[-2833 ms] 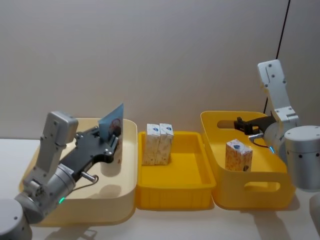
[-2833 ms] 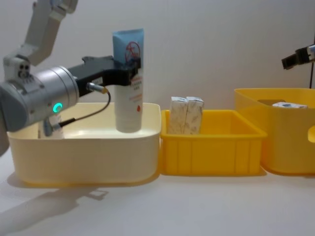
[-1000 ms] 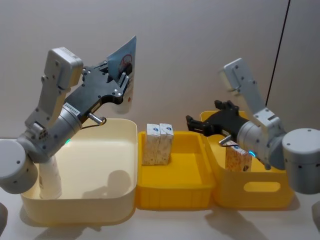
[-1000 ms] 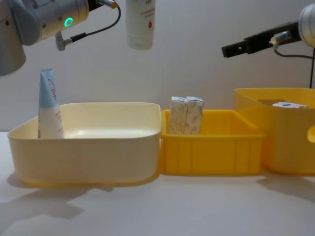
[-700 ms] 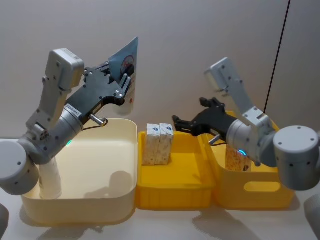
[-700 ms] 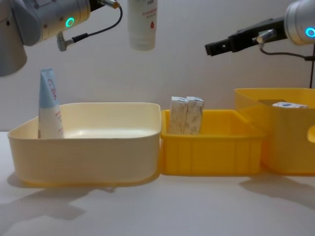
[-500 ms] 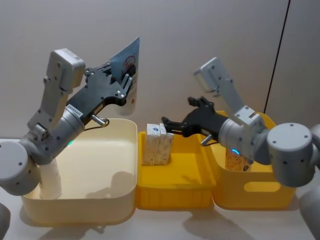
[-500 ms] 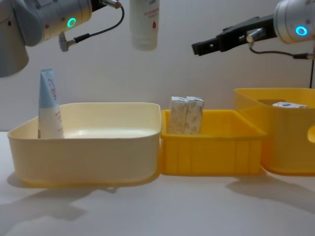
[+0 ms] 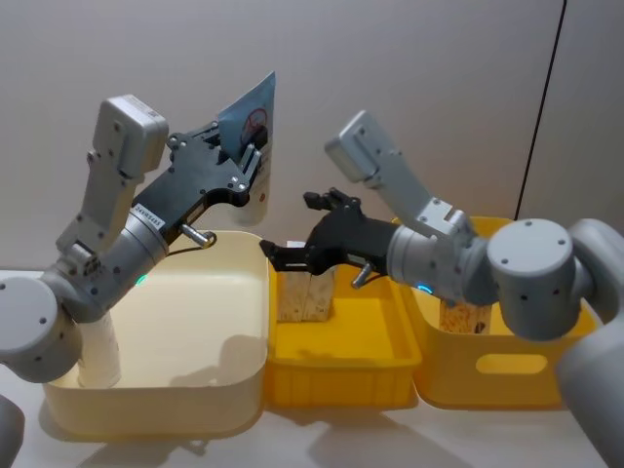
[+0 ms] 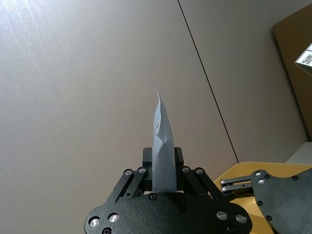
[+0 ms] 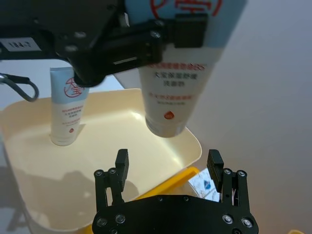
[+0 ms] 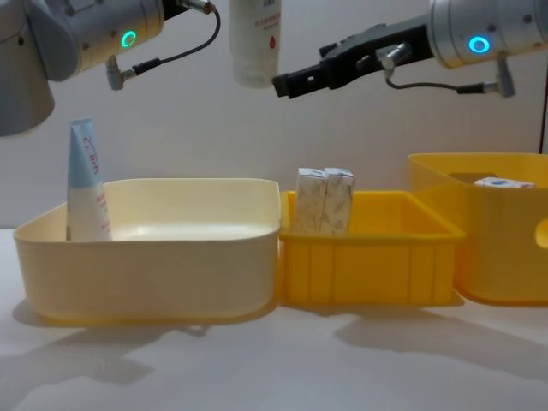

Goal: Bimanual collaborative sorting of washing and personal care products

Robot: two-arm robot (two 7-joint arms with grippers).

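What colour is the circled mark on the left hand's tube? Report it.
Red, on the pale blue tube; clearest in the right wrist view.

Three bins are set in a row on the table (image 12: 257, 368): the left bin (image 9: 156, 409), the middle bin (image 9: 336, 385) touching it, and the right bin (image 9: 487, 385) just beside that. A standing tube (image 12: 86, 184) is placed at the left bin's left side. Two boxes (image 12: 324, 201) are stood touching each other at the back left of the middle bin, and a single box (image 12: 503, 182) is kept in the right bin. A held tube (image 9: 249, 112) is clamped in the left gripper (image 9: 244, 156) high above the left bin's back right corner. The right gripper (image 11: 168, 161), fingers spread, is held near that tube's lower end, to its right.
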